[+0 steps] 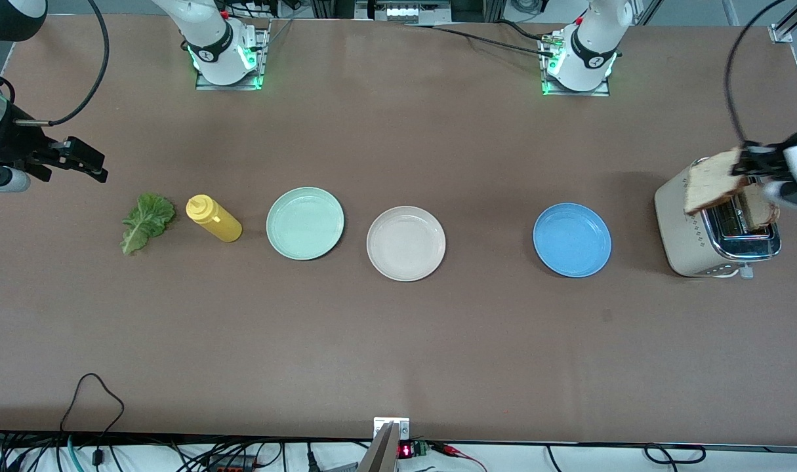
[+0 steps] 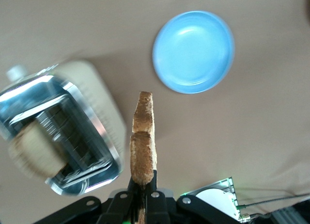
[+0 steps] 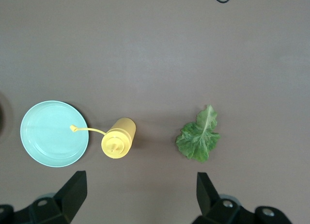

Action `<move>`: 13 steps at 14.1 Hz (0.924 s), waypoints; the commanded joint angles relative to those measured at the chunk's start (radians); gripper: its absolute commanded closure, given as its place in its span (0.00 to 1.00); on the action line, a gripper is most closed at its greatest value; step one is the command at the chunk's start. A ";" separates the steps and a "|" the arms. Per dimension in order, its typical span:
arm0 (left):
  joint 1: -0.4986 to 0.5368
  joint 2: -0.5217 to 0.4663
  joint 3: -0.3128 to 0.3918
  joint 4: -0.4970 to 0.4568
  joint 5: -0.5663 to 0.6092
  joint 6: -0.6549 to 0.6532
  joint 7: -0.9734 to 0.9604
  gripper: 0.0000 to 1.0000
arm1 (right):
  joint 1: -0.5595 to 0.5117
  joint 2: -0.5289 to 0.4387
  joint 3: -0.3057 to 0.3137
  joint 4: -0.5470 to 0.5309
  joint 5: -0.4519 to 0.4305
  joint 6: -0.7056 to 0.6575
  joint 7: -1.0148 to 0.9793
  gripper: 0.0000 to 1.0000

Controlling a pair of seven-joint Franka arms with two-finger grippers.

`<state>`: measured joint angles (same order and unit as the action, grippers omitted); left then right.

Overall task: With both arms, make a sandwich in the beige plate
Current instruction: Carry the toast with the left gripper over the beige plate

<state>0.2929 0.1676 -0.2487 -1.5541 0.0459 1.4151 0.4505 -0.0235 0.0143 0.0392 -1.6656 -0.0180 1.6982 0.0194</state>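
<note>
The beige plate lies bare at the table's middle. My left gripper is shut on the edge of a toasted bread slice, lifted over the beige toaster. A second bread slice stands in a toaster slot. A green lettuce leaf lies flat at the right arm's end. My right gripper hangs open and holds nothing, over bare table close to the lettuce.
A yellow squeeze bottle stands between the lettuce and a mint-green plate. A blue plate lies between the beige plate and the toaster. Cables run along the table's near edge.
</note>
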 commanded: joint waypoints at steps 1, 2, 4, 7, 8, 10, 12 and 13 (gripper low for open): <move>-0.033 0.056 -0.098 0.029 -0.032 -0.018 -0.009 0.99 | 0.000 0.010 0.001 0.029 0.001 -0.025 -0.009 0.00; -0.061 0.079 -0.113 0.029 -0.087 -0.015 -0.056 1.00 | 0.000 0.010 0.001 0.029 0.001 -0.025 -0.009 0.00; -0.135 0.145 -0.115 0.048 -0.191 0.007 -0.206 1.00 | 0.000 0.012 0.001 0.029 0.001 -0.025 -0.009 0.00; -0.195 0.266 -0.115 0.080 -0.445 0.088 -0.325 1.00 | 0.000 0.012 0.001 0.027 0.001 -0.026 -0.009 0.00; -0.193 0.309 -0.116 0.077 -0.588 0.126 -0.328 1.00 | 0.000 0.013 0.001 0.027 0.001 -0.026 -0.009 0.00; -0.202 0.378 -0.115 0.068 -0.788 0.204 -0.316 1.00 | 0.002 0.018 0.001 0.027 0.001 -0.026 -0.007 0.00; -0.233 0.424 -0.116 0.071 -0.897 0.303 -0.303 1.00 | 0.002 0.018 0.001 0.027 0.001 -0.028 -0.007 0.00; -0.251 0.449 -0.115 0.069 -0.960 0.346 -0.261 1.00 | 0.002 0.018 0.001 0.027 0.001 -0.028 -0.009 0.00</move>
<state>0.0759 0.5690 -0.3658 -1.5266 -0.8157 1.7121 0.1569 -0.0233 0.0217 0.0392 -1.6641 -0.0179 1.6945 0.0194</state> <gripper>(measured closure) 0.934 0.000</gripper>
